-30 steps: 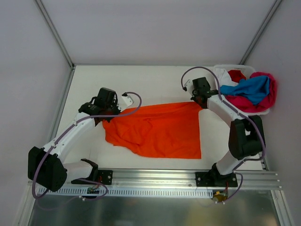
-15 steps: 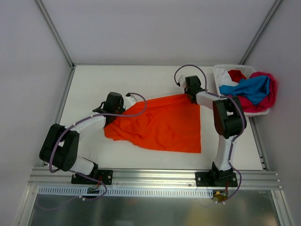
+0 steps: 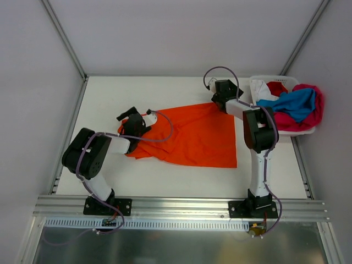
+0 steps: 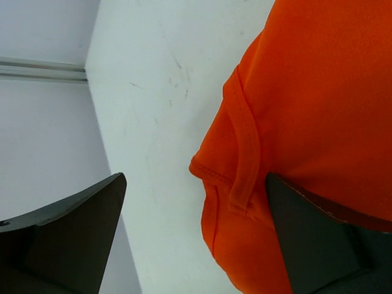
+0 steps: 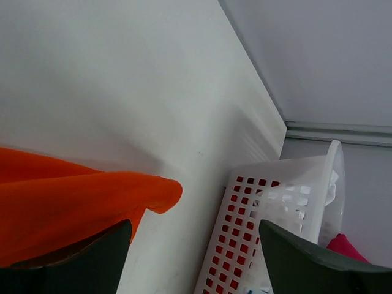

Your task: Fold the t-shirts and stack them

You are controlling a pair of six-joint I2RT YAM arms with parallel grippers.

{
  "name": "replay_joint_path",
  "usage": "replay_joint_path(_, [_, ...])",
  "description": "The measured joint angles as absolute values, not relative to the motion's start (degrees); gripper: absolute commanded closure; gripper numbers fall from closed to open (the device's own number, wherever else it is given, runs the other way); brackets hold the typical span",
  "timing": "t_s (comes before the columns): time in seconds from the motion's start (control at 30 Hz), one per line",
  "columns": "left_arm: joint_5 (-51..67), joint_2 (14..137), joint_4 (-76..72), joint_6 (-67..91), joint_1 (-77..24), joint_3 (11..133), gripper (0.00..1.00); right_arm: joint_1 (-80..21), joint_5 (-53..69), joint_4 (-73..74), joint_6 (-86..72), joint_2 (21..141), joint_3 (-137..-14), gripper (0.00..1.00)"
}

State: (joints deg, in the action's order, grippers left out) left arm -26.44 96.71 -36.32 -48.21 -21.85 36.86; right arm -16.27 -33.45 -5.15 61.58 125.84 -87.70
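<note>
The orange t-shirt [image 3: 192, 137] lies spread over the middle of the surface [image 3: 110, 93]. Its left edge sits between the wide-open jaws of the left end effector [image 3: 133, 122] and its far right corner is at the right end effector [image 3: 219, 100], also wide; neither grips it. The other t-shirts [image 3: 294, 104] are heaped in the white basket [image 3: 256, 82] at the far right corner.

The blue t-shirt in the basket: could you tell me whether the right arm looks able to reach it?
Likely yes: the blue t-shirt lies uncovered atop the basket, and the open right gripper is close by.
</note>
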Motion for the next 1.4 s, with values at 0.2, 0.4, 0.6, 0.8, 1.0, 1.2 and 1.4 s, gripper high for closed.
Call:
replay_joint_path(0.2, [-26.94,89.86,-41.91,-51.35,-22.28,30.68,0.01,-15.92,-31.75,-3.57,57.39,120.92,-81.54,0.17])
replay_joint_path(0.4, [-15.81,64.93,-24.38,-45.69,-30.37,32.38,0.01,-16.16,-17.12,13.02,48.47,105.43,-77.73,0.24])
replay_joint_path(0.6, [-5.85,66.30,-6.39,-40.38,-39.88,37.76,0.01,-19.99,-6.79,19.70,45.25,93.51,-71.07,0.25])
replay_joint_path(0.8, [-3.77,74.06,1.69,-38.00,-41.19,35.44,0.02,-23.14,-3.70,23.79,44.45,93.49,-63.79,0.25])
replay_joint_path(1.0, [-2.96,74.02,2.90,-36.77,-41.23,35.20,0.04,-22.83,-3.60,24.29,43.88,93.78,-63.33,0.26])
replay_joint_path(1.2, [-2.68,71.16,2.39,-36.51,-41.23,35.18,0.11,-22.87,-3.60,24.27,43.66,94.24,-63.33,0.27])
replay_joint_path(1.4, [0.23,67.29,-2.07,-36.62,-41.28,34.26,0.18,-22.87,-3.77,24.27,43.66,95.00,-63.33,0.27])
